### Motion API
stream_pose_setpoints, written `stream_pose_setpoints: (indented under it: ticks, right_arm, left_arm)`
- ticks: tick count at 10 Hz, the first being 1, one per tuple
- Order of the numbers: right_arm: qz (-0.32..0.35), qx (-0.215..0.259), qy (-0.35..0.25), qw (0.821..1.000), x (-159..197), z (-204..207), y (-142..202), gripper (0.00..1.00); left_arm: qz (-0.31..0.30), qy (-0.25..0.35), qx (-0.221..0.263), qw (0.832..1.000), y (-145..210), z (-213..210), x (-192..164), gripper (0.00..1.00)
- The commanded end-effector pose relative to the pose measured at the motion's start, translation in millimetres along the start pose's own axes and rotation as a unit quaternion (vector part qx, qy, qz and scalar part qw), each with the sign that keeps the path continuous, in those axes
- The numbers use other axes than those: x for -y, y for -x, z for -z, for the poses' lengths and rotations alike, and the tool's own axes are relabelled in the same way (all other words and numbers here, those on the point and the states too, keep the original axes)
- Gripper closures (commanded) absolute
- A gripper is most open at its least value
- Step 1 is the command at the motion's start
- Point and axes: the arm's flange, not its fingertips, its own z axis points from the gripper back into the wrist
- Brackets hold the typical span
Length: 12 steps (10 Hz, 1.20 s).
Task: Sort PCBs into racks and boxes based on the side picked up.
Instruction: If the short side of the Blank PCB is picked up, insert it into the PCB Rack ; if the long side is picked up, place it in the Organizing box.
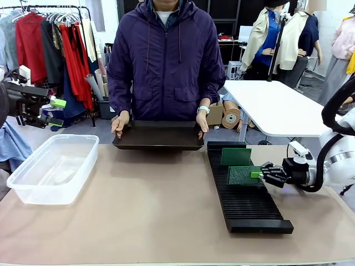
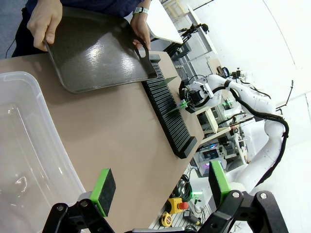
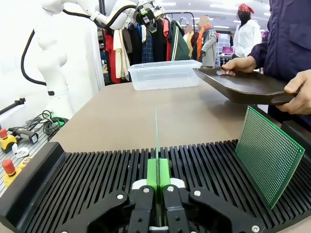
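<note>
Beige tabletop (image 1: pixel 150 210), clothes rails behind. Right gripper (image 1: pixel 259 174): green pads pressed together on a thin green rectangular PCB (image 1: pixel 244 175), held edge-on over the long black slotted rack (image 1: pixel 247 208). A second green PCB (image 1: pixel 236 157) stands tilted in the rack's far slots. Left gripper (image 2: pixel 160 187): fingers spread, holding nothing, above the clear plastic rectangular tub (image 1: pixel 52 169). Person's hands (image 1: pixel 120 123) hold a dark smooth shallow tray (image 1: pixel 158 137) at the far edge.

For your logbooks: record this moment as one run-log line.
right gripper: shut on PCB | over rack | left gripper: open
</note>
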Motion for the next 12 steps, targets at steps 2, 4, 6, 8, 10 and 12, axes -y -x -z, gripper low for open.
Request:
stream_pose_setpoints:
  ticks: [2,4,6,8,10,12]
  right_arm:
    - [-0.022,-0.051,0.008,0.998,-4.0,3.0,7.9,1.0]
    - [-0.004,-0.001,0.0,1.0,0.1,-0.1,0.1,1.0]
    - [-0.004,-0.001,0.0,1.0,0.1,-0.1,0.1,1.0]
    - [-0.004,-0.001,0.0,1.0,0.1,-0.1,0.1,1.0]
    - [-0.004,-0.001,0.0,1.0,0.1,-0.1,0.1,1.0]
    - [-0.004,-0.001,0.0,1.0,0.1,-0.1,0.1,1.0]
  left_arm:
    - [0.001,0.002,0.001,1.0,0.0,-0.3,1.5,0.0]
    - [0.001,0.002,0.001,1.0,0.0,-0.3,1.5,0.0]
    - [0.001,0.002,0.001,1.0,0.0,-0.3,1.5,0.0]
    - [0.001,0.002,0.001,1.0,0.0,-0.3,1.5,0.0]
    - [0.001,0.002,0.001,1.0,0.0,-0.3,1.5,0.0]
    - [0.001,0.002,0.001,1.0,0.0,-0.3,1.5,0.0]
